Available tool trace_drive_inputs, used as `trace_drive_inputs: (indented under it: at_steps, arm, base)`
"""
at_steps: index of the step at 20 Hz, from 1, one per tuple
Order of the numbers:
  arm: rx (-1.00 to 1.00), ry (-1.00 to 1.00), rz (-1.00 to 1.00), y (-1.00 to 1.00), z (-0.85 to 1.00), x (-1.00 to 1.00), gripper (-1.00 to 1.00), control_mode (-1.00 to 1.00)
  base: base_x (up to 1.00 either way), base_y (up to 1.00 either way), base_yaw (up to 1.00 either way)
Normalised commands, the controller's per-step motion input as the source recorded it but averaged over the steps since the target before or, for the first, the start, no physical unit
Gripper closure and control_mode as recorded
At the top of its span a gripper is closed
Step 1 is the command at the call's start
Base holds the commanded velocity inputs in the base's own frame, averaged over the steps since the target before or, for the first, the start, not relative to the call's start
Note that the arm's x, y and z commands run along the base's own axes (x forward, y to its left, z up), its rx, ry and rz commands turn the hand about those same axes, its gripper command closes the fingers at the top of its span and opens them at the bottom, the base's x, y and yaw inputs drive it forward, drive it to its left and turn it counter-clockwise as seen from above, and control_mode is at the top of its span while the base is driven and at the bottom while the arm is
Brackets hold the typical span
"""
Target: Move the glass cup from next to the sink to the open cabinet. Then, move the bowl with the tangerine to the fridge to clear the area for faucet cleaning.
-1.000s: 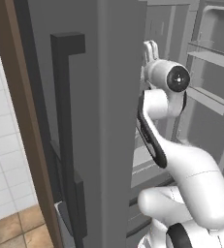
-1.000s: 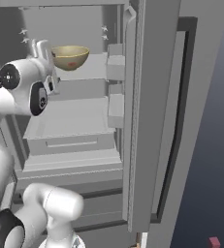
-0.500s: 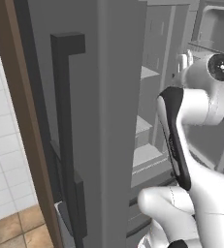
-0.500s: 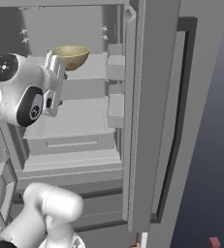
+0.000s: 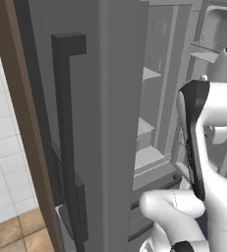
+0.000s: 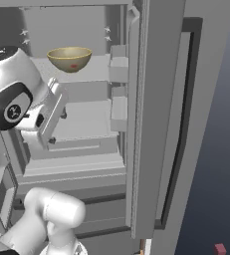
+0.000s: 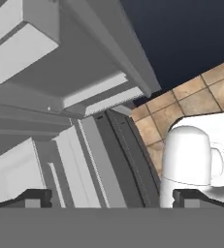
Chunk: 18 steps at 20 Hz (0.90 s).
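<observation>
Gripper (image 7: 111,196) spread wide with nothing between its fingers, pointing down past the fridge (image 6: 136,149) door to tiled floor (image 7: 200,92), bowl (image 6: 69,59) with tangerine (image 6: 73,65) on upper fridge shelf (image 6: 94,74)

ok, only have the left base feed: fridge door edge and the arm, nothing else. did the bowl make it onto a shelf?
Observer: Yes. In the right base view the bowl sits on the upper fridge shelf, with something red-orange inside it.
Operator: Gripper let go of it?
Observer: Yes, the gripper is apart from the bowl; the hand view shows its fingertips spread wide with nothing between them.
Operator: Where's the hand pointing?
Observer: Downward, going by the hand view: lower fridge edges and brown floor tiles.
</observation>
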Motion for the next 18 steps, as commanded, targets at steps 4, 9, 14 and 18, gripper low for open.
trace_drive_inputs:
  at_steps: [4,9,14,18]
  arm:
    - [-0.19,0.11,0.0,0.0,-1.0,-1.0,-1.0,-1.0]
    - [-0.09,0.02,-0.03,0.0,-0.86,-1.0,-1.0,-1.0]
    - [0.0,0.0,0.0,0.0,0.0,0.0,-1.0,1.0]
    - [0.0,0.0,0.0,0.0,0.0,0.0,-1.0,1.0]
  base:
    - [0.0,0.0,0.0]
    - [0.0,0.0,0.0]
    - [-1.0,-0.23,-0.44]
    - [-1.0,-0.15,-0.61]
